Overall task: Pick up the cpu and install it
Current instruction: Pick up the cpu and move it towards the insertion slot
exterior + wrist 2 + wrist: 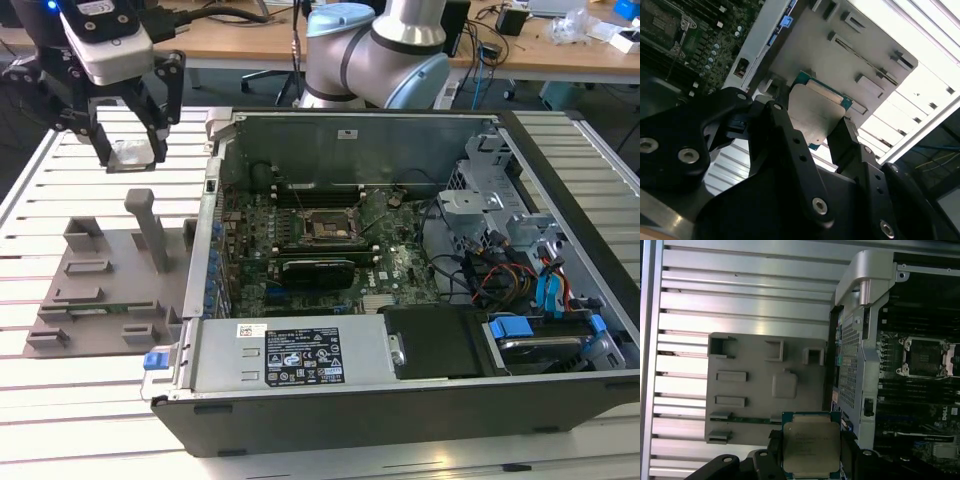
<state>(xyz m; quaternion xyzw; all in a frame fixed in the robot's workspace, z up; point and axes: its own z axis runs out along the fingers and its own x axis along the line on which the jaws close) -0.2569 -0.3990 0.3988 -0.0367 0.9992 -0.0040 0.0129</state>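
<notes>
At the exterior view's left, the end effector (130, 150) hangs over the slatted table (60, 400), its fingers pinching the cpu (132, 157) by two opposite edges. The chip appears lifted clear of the grey fixture tray (105, 275) beneath. Rightward lies the open computer case (400, 380), with the motherboard socket (322, 228) near its middle.

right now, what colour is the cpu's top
The cpu is silver-grey on top, teal-edged; clearest in the first wrist view.
</notes>
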